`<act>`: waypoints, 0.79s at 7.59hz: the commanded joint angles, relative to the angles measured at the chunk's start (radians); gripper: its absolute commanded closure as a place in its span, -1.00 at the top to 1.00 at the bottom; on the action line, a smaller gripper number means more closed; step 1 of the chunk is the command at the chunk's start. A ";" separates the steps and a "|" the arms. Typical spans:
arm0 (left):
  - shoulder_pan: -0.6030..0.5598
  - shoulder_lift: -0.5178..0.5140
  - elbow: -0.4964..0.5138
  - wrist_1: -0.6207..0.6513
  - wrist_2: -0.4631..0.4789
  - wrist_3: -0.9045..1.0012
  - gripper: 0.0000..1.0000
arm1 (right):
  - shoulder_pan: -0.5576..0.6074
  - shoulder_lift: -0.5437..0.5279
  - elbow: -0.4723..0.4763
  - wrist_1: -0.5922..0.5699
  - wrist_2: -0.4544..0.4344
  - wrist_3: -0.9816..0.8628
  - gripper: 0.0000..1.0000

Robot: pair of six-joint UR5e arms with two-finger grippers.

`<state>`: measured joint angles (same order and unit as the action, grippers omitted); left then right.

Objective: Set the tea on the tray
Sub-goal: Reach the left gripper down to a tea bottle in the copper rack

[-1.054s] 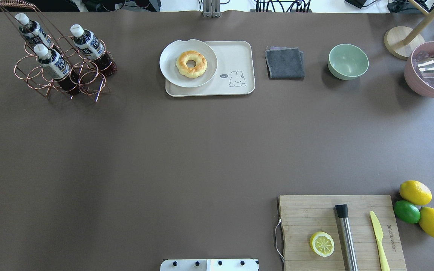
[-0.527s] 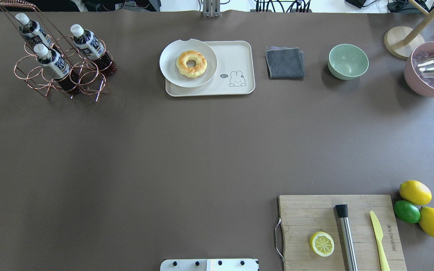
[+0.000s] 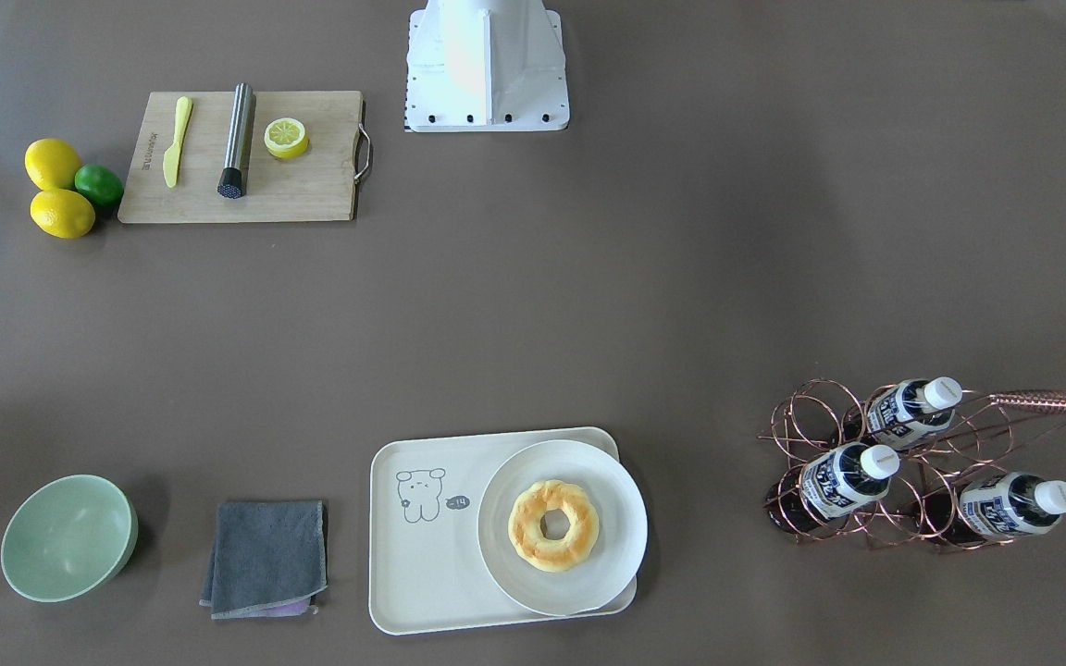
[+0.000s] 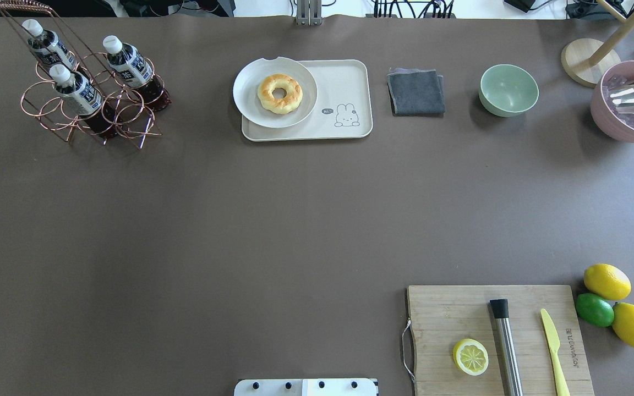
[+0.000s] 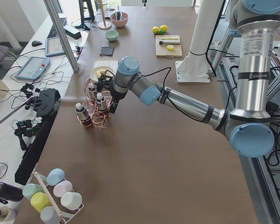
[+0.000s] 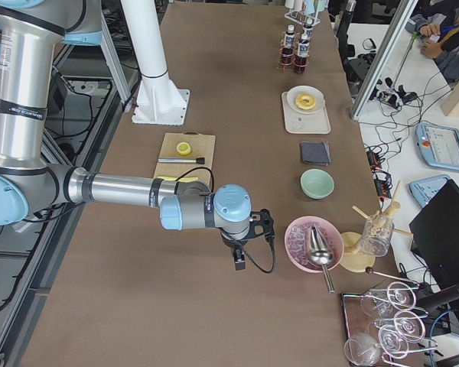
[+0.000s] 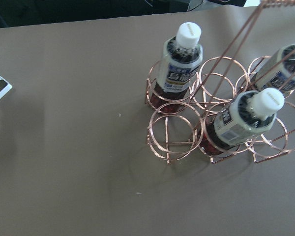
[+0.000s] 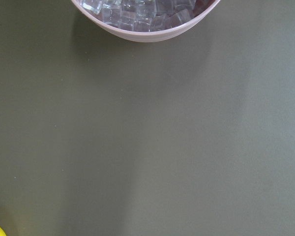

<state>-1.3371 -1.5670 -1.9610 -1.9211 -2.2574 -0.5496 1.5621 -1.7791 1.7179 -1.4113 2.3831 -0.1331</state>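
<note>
- At the far-left corner of the desk (image 4: 295, 220), seen from overhead, three alike white-capped bottles of dark liquid stand in the rings of a copper wire rack (image 4: 53, 113). The tea (image 4: 130, 63) is one of them, and none is on the tray.
- The tray (image 4: 350, 77) lies along the same far edge, well apart from the rack. A round white plate (image 4: 248, 107) overlaps its left part and carries a ring-shaped pastry (image 4: 279, 93). The little drawn rabbit shows on the tray's uncovered right part.
- The left arm (image 5: 177, 100) reaches out toward the rack, and the left arm's jaws hang high, to the side of the bottles. They stand wide open.
- The right arm (image 6: 122, 187) stretches low across the desk. The right arm's jaws point down near a pink bowl (image 6: 314, 241) of ice with a metal scoop (image 6: 319, 248) in it. Their opening cannot be told.
- A folded grey cloth (image 4: 416, 92) and a green bowl (image 4: 508, 89) lie right of the tray.
- On the near edge, a wooden cutting board (image 4: 443, 313) bears a lemon half (image 4: 470, 356), a steel muddler (image 4: 507, 346) and a yellow knife (image 4: 553, 346).
</note>
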 commanded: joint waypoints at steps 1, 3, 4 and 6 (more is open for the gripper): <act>0.146 -0.108 0.022 0.001 0.149 -0.094 0.94 | -0.001 -0.003 -0.030 0.056 0.004 0.000 1.00; 0.200 -0.200 0.082 0.001 0.188 -0.142 0.94 | -0.001 -0.003 -0.108 0.182 0.004 0.000 1.00; 0.210 -0.211 0.108 0.001 0.190 -0.136 0.94 | -0.002 -0.003 -0.142 0.239 0.004 0.001 1.00; 0.266 -0.281 0.186 -0.002 0.275 -0.139 0.93 | -0.002 -0.002 -0.147 0.250 0.002 0.010 1.00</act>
<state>-1.1227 -1.7904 -1.8388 -1.9214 -2.0503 -0.6854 1.5604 -1.7824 1.5839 -1.1862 2.3862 -0.1286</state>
